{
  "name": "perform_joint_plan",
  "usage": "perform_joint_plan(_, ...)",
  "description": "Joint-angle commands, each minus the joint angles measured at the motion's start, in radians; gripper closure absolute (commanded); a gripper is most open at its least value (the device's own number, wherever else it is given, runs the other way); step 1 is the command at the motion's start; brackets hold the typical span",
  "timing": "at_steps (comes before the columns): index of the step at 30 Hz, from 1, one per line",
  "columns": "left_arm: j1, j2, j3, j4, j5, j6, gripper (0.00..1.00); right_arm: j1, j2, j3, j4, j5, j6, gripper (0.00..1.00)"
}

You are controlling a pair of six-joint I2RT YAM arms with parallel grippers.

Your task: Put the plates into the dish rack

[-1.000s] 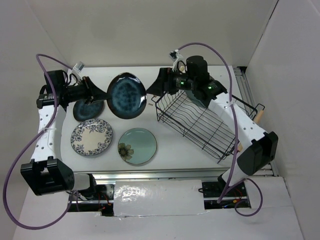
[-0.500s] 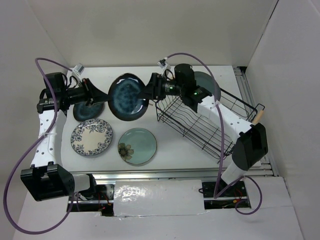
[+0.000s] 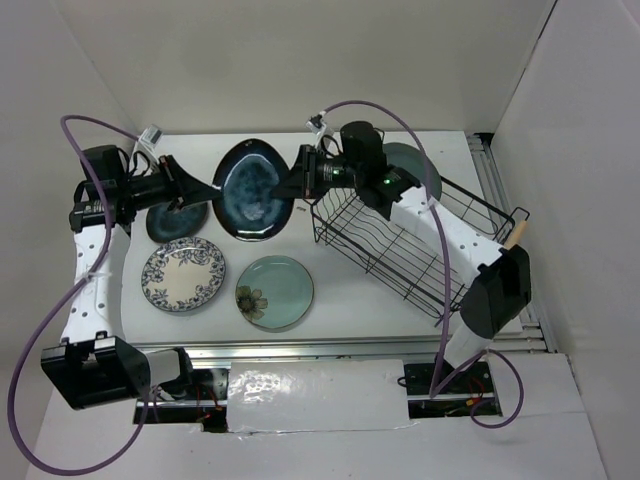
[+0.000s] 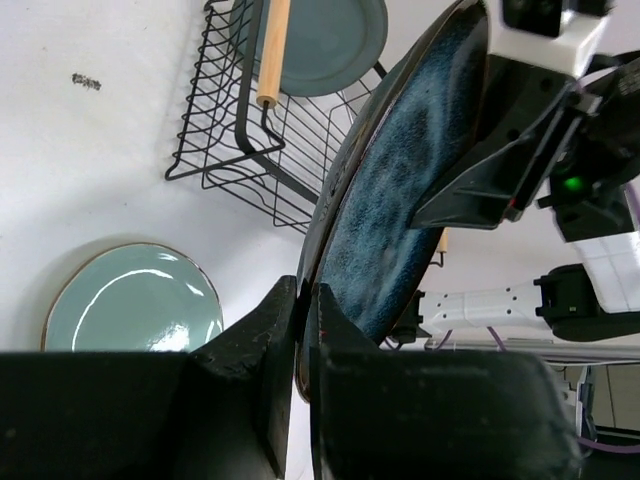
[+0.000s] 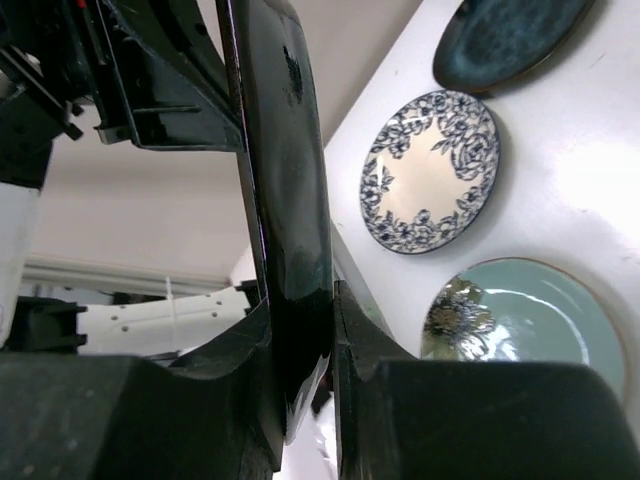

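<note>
Two grippers share one plate here. The left gripper [image 3: 208, 190] is clamped on the left rim of the navy plate [image 3: 250, 192], and in its wrist view I see the fingers pinched tight on the glossy edge. The right gripper [image 3: 291, 188] has closed on the opposite rim, one finger on each face of the plate. The plate hangs tilted above the far middle of the tabletop [image 3: 330, 290], clear of the surface and just left of the dish rack [image 3: 395, 250].

The rack sits toward the right edge, skewed to it, with a grey-teal plate [image 3: 418, 165] in its far end, partly hidden by the right arm. A dark teal plate [image 3: 175, 222] lies near the far left corner under the left arm. The white plate with blue flowers [image 3: 183, 275] and the mint plate [image 3: 275, 291] lie flat side by side along the near edge.
</note>
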Motion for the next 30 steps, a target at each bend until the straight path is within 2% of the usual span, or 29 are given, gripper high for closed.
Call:
perform_joint_plan(1,-0.004,-0.037,0.060,-0.015,0.049,0.017,0.88,0.017,-0.021,0.193,-0.135,0.075,-0.192,1.00)
perform_joint_plan(2,0.002,-0.023,0.076,-0.034,0.043,0.026,0.77,0.013,-0.025,0.262,-0.219,0.107,-0.220,1.00)
perform_joint_plan(3,0.007,-0.019,0.106,-0.054,0.018,0.038,0.55,-0.004,-0.033,0.297,-0.262,0.171,-0.276,1.00)
perform_joint_plan(4,0.012,-0.014,0.120,-0.090,0.001,0.045,0.44,-0.018,-0.039,0.365,-0.344,0.210,-0.304,1.00)
perform_joint_plan(5,0.016,-0.017,0.145,-0.107,-0.019,0.046,0.40,-0.032,-0.048,0.394,-0.383,0.252,-0.329,1.00)
perform_joint_plan(6,0.030,-0.023,0.154,-0.123,-0.055,0.048,0.39,-0.064,-0.077,0.414,-0.405,0.330,-0.381,1.00)
perform_joint_plan(11,0.078,-0.074,0.159,-0.134,-0.076,0.048,0.30,-0.191,-0.195,0.442,-0.488,0.512,-0.594,1.00)
perform_joint_plan(14,0.088,-0.062,0.162,-0.149,-0.073,0.065,0.29,-0.259,-0.289,0.349,-0.430,0.662,-0.749,1.00)
perform_joint_plan(15,0.090,-0.060,0.160,-0.152,-0.069,0.074,0.29,-0.279,-0.324,0.300,-0.393,0.662,-0.831,1.00)
perform_joint_plan(17,0.093,-0.049,0.145,-0.152,-0.068,0.077,0.30,-0.326,-0.451,0.076,-0.188,0.647,-0.942,1.00)
perform_joint_plan(18,0.095,-0.051,0.140,-0.146,-0.068,0.080,0.30,-0.335,-0.487,-0.067,-0.063,0.636,-1.072,1.00)
perform_joint_plan(19,0.095,-0.049,0.130,-0.143,-0.063,0.080,0.30,-0.363,-0.525,-0.110,-0.040,0.611,-1.132,1.00)
perform_joint_plan(21,0.098,-0.045,0.119,-0.134,-0.056,0.083,0.30,-0.397,-0.513,-0.118,-0.089,0.590,-1.189,1.00)
perform_joint_plan(23,0.099,-0.035,0.117,-0.126,-0.045,0.082,0.31,-0.460,-0.475,-0.104,-0.162,0.458,-1.238,1.00)
perform_joint_plan(24,0.101,-0.029,0.122,-0.128,-0.042,0.080,0.31,-0.481,-0.467,-0.106,-0.178,0.457,-1.251,1.00)
perform_joint_plan(25,0.101,-0.023,0.131,-0.134,-0.039,0.082,0.32,-0.498,-0.456,-0.107,-0.187,0.392,-1.261,1.00)
perform_joint_plan(30,0.104,0.017,0.177,-0.187,-0.062,0.101,0.32,-0.572,-0.364,-0.083,-0.261,0.300,-1.320,1.00)
